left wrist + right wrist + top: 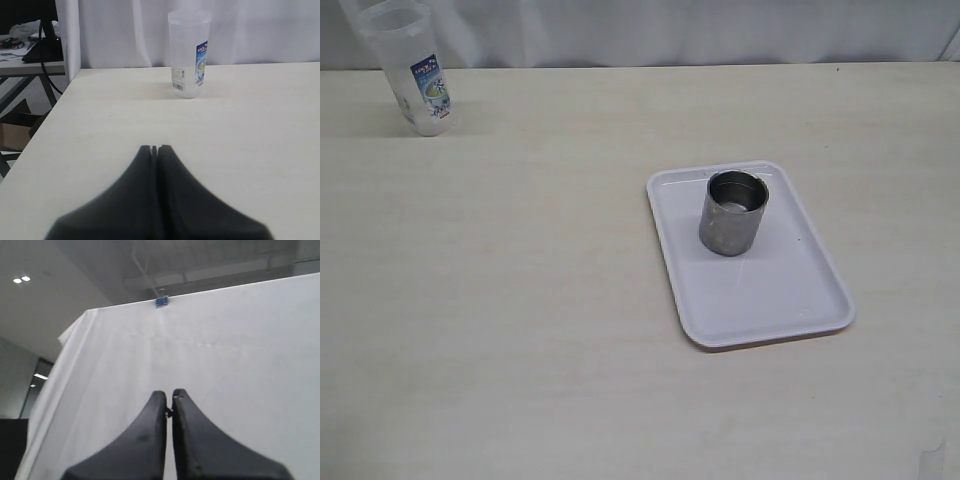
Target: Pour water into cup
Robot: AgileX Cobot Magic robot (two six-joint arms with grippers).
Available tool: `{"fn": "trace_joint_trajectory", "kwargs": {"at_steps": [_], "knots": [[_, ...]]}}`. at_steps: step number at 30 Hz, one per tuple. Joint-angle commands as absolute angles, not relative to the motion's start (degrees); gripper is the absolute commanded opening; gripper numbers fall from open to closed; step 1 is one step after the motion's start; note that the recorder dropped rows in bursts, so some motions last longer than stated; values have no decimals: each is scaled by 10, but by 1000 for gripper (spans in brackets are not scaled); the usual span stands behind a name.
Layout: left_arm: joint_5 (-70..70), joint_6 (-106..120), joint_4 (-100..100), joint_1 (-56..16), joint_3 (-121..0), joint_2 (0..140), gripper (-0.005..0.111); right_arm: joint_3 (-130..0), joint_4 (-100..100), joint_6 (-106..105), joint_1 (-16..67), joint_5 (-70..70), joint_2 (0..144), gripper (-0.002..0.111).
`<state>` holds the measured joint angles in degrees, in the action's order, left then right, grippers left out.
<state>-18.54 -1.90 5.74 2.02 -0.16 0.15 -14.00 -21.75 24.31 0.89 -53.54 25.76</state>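
The steel cup point(733, 212) stands upright on a white tray point(800, 300), right of the table's middle. A tall clear plastic pitcher with a blue-white label point(412, 68) stands at the far left corner; it also shows in the left wrist view point(188, 54), well ahead of my left gripper point(154, 148), which is shut and empty above the table. My right gripper point(168, 395) is shut and empty, pointing up at a white curtain. Neither gripper shows in the exterior view. No water is visible.
The left edge of the table point(45, 125) runs beside the left gripper, with a desk and cables point(35, 50) beyond it. A white curtain point(670, 30) hangs behind the table.
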Motion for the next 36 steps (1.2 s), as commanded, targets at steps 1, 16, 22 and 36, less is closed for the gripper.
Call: {"fn": "trace_joint_trajectory", "kwargs": {"at_steps": [1, 16, 22, 36], "knots": [[-179, -18, 53, 18, 0, 0, 0, -70, -97, 165, 8, -528, 202, 4], [-178, -18, 54, 18, 0, 0, 0, 0, 81, -75, 8, -262, 67, 4], [-178, -18, 54, 18, 0, 0, 0, 0, 26, -68, 8, -114, 0, 4], [-178, -18, 54, 18, 0, 0, 0, 0, -9, -38, 8, 152, 0, 4]]}}
